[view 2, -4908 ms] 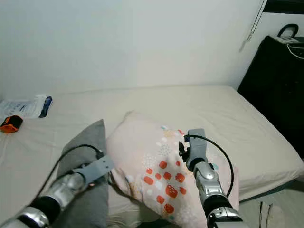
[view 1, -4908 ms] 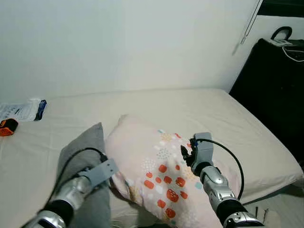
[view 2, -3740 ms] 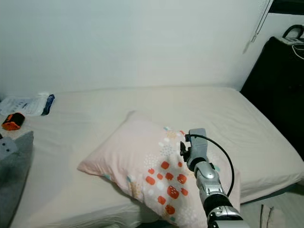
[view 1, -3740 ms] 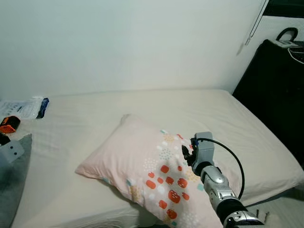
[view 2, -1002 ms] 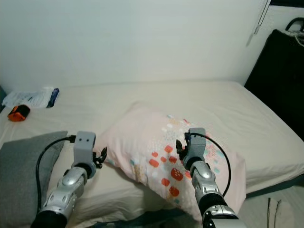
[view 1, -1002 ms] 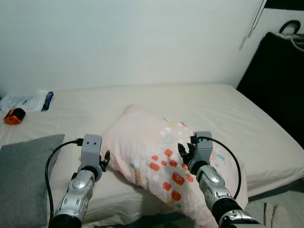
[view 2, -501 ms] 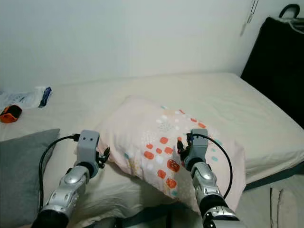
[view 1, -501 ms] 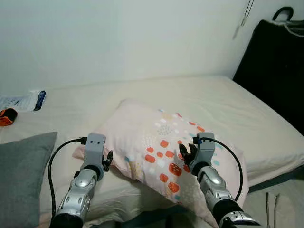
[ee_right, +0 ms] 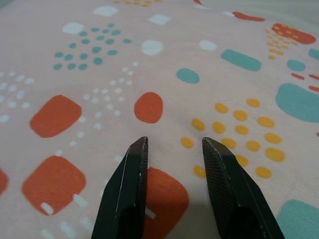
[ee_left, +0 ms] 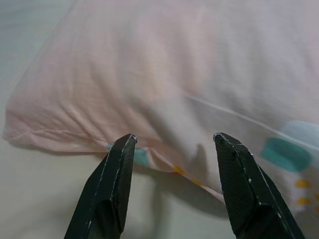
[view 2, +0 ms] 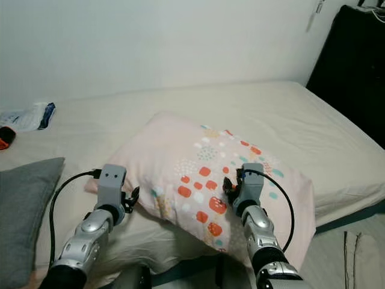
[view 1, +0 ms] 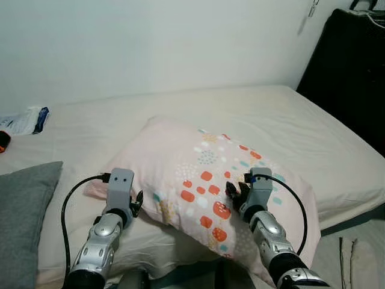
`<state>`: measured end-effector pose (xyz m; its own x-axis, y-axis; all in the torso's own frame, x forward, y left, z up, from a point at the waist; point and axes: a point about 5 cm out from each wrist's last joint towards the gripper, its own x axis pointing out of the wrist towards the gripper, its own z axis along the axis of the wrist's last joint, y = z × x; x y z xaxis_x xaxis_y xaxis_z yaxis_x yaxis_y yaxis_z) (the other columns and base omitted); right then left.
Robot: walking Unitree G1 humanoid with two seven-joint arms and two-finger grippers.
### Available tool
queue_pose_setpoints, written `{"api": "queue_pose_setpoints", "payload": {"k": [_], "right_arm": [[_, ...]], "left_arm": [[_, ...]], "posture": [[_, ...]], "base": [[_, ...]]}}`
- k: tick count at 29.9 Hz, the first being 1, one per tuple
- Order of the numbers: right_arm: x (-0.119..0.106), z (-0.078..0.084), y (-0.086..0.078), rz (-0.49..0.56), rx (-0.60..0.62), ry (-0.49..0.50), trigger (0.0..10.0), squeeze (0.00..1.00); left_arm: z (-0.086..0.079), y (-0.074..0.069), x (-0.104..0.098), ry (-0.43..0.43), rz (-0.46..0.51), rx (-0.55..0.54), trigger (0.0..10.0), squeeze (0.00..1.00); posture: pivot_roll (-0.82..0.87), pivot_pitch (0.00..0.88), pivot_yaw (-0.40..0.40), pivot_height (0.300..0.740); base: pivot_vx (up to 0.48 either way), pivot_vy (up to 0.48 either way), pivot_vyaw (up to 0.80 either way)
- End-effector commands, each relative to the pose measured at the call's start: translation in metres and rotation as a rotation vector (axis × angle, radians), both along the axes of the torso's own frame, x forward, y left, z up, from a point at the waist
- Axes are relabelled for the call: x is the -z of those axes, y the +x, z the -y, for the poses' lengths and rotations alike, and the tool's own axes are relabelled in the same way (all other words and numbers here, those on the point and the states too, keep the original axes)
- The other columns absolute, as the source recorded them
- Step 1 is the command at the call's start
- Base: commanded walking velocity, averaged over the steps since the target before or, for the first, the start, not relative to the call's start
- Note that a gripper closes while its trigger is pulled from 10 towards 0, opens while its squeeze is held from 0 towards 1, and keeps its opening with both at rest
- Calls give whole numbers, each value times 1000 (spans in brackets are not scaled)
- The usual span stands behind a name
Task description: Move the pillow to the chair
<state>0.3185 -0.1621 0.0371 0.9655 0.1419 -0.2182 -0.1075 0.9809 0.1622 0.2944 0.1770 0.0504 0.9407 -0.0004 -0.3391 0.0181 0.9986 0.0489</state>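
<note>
The pink patterned pillow [view 1: 204,180] lies on the bed [view 1: 301,138] near its front edge, tilted, with its right near corner hanging over the mattress edge. The left gripper [view 1: 136,203] sits at the pillow's left near edge, just above the sheet. The left wrist view gives the detail the head views miss: its two fingers [ee_left: 114,189] are spread wide on either side of the pillow's seam and a small teal patch, with nothing pinched between them. The right gripper [view 1: 236,191] is over the pillow's patterned top, among the orange blotches. In the right wrist view its fingers [ee_right: 130,189] stand narrowly apart, tips close against the cloth beside an orange oval, but whether they grip a fold I cannot tell.

A grey cushion [view 1: 24,223] lies at the left near corner of the bed, apart from the pillow. Far left, by the wall, a white packet [view 1: 24,120] and a small orange object [view 1: 2,141] rest on the sheet. The far half of the bed is open sheet. To the right stands a tall black object [view 1: 352,66], with floor [view 1: 355,253] showing below the bed's right near corner.
</note>
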Motion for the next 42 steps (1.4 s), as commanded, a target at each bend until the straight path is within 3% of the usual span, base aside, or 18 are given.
{"api": "queue_pose_setpoints", "payload": {"k": [1,6,7,8,9,12,13,15,21,22,29,31,33,34,35,37,42], "right_arm": [[0,3,0,5,23,9,10000,0],[-1,2,0,10,11,26,10000,0],[-1,2,0,9,13,25,10000,0],[0,3,-1,6,18,31,10000,0],[0,3,-1,6,18,31,10000,0],[1,3,-1,3,21,38,10000,0],[1,3,-1,3,21,38,10000,0],[1,2,-2,-1,14,43,10000,0],[2,0,-3,3,8,72,10000,0],[2,-1,-4,9,5,77,10000,0],[2,2,-8,25,8,75,10000,0],[4,4,-11,28,20,85,10000,0],[4,4,-11,28,20,85,10000,0],[4,5,-12,27,26,91,10000,0],[4,4,-13,28,28,98,10000,0],[4,2,-13,28,23,101,10000,0],[4,-2,-13,28,14,103,10000,0]], "left_arm": [[-3,-1,1,-26,-12,-12,10000,0],[-7,6,0,-117,-27,-49,10000,0],[-11,9,-1,-175,-31,-82,10000,0],[-18,14,-6,-295,0,-148,10000,0],[-18,14,-6,-295,0,-148,10000,0],[-33,21,-12,-572,60,-258,10000,0],[-33,21,-12,-572,60,-258,10000,0],[-40,26,-12,-676,67,-301,10000,0],[-48,31,-10,-744,64,-360,10000,0],[-52,32,-9,-772,59,-381,10000,969],[-62,35,-7,-793,46,-429,10000,1000],[-65,39,-11,-879,72,-447,10000,1000],[-65,39,-11,-879,72,-447,10000,1000],[-66,40,-13,-926,91,-448,10000,1000],[-65,43,-17,-995,123,-432,10000,1000],[-60,46,-19,-1026,133,-411,10000,1000],[-51,50,-20,-1033,125,-383,10000,1000]], "posture": [[21,0,-49,600],[17,0,-45,590],[16,0,-44,590],[16,0,-44,590],[16,0,-44,590],[15,0,-42,590],[15,0,-42,590],[15,0,-42,590],[4,0,-31,586],[-6,0,-21,581],[-29,7,4,581],[-38,49,27,581],[-38,49,27,581],[-39,59,30,581],[-38,88,32,581],[-37,98,33,581],[-38,108,34,581]], "base": [[0,0,0],[0,0,0],[0,0,0],[0,0,0],[0,0,0],[0,0,0],[0,0,0],[0,0,0],[0,0,0],[0,0,0],[0,0,0],[0,0,0],[0,0,0],[0,0,0],[0,0,0],[0,0,0],[0,0,0]]}}
